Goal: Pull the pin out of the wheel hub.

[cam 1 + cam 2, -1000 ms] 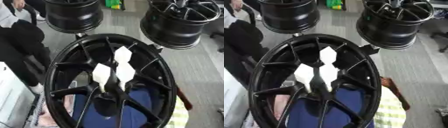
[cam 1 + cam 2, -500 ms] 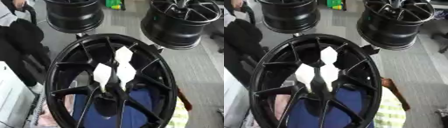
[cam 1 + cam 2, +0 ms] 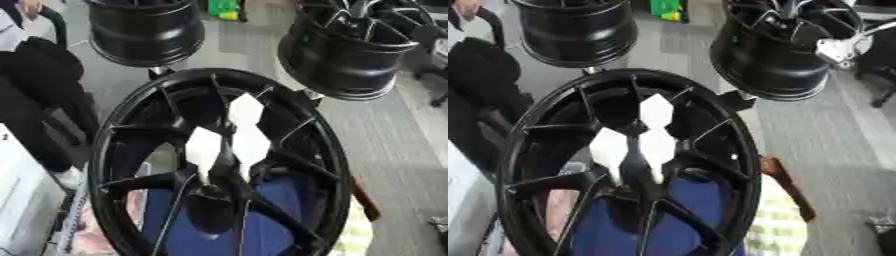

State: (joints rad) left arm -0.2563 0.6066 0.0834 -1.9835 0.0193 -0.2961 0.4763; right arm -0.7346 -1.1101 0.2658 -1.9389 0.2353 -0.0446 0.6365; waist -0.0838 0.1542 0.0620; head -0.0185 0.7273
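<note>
Noting a person (image 3: 35, 100) in dark clothes left of the wheel hub (image 3: 219, 75). Seeing a black rim (image 3: 144, 32) behind the hub to the left. Filling the foreground, tilted, white pieces on top at the centre, spokes showing blue cloth (image 3: 289, 195) through the gaps. Not making out the pin at hub centre. Spotting a second rim (image 3: 350, 55) behind the hub to the right. Seeing one hand at the top right; finger state untellable.

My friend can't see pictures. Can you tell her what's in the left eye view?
A big black wheel hub lies face up close to the camera, with white pointed shapes on top at its centre. Two more black wheels sit behind it above the grey floor. One robot hand shows at the top right.
</note>
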